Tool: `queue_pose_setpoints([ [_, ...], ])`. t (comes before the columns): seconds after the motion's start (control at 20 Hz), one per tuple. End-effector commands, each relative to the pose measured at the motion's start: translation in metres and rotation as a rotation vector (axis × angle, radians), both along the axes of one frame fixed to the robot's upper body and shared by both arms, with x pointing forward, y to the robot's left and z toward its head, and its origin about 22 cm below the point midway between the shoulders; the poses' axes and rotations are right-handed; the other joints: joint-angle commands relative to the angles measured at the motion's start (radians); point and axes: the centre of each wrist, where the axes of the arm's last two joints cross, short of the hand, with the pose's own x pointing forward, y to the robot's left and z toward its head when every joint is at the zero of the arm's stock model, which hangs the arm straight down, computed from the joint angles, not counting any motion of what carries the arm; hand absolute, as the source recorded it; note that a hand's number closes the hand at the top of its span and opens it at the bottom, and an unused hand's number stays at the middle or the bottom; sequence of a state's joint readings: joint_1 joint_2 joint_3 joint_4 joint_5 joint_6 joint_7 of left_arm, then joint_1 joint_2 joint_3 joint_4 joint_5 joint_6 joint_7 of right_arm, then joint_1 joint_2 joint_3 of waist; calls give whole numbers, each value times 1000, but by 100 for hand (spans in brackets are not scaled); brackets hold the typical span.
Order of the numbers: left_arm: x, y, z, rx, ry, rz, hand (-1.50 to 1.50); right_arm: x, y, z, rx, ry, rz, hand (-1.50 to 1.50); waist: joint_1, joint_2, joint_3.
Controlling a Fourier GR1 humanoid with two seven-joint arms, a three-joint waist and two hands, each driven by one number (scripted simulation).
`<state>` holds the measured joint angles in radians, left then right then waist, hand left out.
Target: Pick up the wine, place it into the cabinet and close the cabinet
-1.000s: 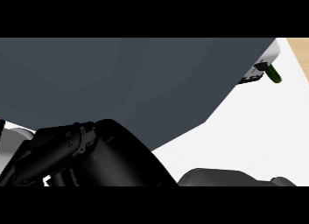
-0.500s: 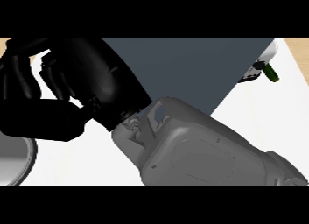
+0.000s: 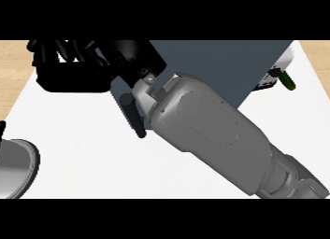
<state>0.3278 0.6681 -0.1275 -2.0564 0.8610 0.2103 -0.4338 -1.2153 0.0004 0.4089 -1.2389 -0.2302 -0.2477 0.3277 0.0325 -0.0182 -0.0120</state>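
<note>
My right hand (image 3: pixel 91 63), at eleven o'clock with fingers curled on nothing I could see, pressed beside the cabinet (image 3: pixel 222 60), while the wine (image 3: pixel 287 79) lay at two o'clock; closing seemed under way.

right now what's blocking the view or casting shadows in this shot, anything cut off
Head view: the grey forearm crosses the middle and covers much of the white counter; the black robot hand covers the dark cabinet's left side. No clear cast shadows show on the counter. The green wine bottle only peeks out past the cabinet's right edge, and a grey round object is cut by the left border.
</note>
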Motion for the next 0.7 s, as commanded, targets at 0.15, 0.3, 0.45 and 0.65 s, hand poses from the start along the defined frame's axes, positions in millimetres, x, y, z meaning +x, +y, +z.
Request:
queue_pose_setpoints([
  [0.15,4,-4,3,10,11,-15,-150,50,-40,-19,-10,37,-144,150,-15,28,11],
  [0.3,10,-3,11,-1,-24,-10,-150,64,-61,-33,-59,11,-162,150,-18,39,12],
  [0.45,6,-1,1,4,-9,5,-150,66,-52,-26,-75,-17,-179,150,-9,34,10],
  [0.65,8,-6,2,8,-4,-10,-150,70,-52,-21,-73,-25,-165,150,-19,34,10],
])
